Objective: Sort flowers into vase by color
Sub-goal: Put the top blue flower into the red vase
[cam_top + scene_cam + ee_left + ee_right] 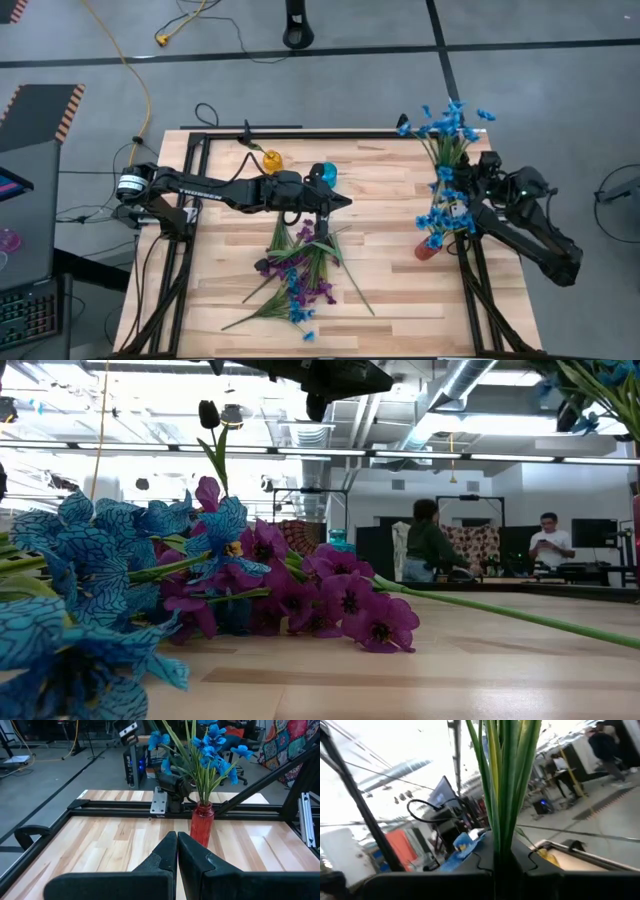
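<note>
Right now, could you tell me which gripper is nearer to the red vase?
Right. The right gripper holds blue flower stems just above the red vase; the left gripper, shut, hangs mid-table over the loose flowers.

Both arms are dark, near-black, jointed links: the left arm (215,190) carries pale lettering along its long link and a round silver-and-black joint cap at its 9 o'clock end, where thin black cables loop out. The right arm (530,230) is the same matte black, with a small green light at its wrist. The left gripper (177,851) has two smooth black wedge-shaped fingers (165,854).
</note>
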Tool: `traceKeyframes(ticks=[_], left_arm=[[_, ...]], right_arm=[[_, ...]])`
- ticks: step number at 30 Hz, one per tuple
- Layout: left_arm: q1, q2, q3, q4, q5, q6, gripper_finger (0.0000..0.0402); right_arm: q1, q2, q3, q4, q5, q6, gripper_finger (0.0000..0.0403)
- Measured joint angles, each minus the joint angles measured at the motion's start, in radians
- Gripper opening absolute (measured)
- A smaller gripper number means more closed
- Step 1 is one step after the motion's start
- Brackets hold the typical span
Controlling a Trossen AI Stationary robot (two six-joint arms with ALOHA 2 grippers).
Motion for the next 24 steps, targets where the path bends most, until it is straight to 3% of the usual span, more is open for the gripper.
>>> traceKeyframes(ticks=[7,18,24], left_arm=[[0.000,0.000,0.000,0.000,0.000,-0.013,0.0000],[0.000,0.000,0.000,0.000,0.000,-0.014,0.0000],[0.000,0.000,0.000,-0.001,0.000,-0.027,0.0000]], right_arm=[[0.107,-0.003,-0.058,0.177,0.001,-0.026,0.0042],[0.363,-0.002,-0.094,0.158,0.185,-0.100,0.0042],[0.465,-0.002,-0.083,0.141,0.201,-0.114,0.0042]])
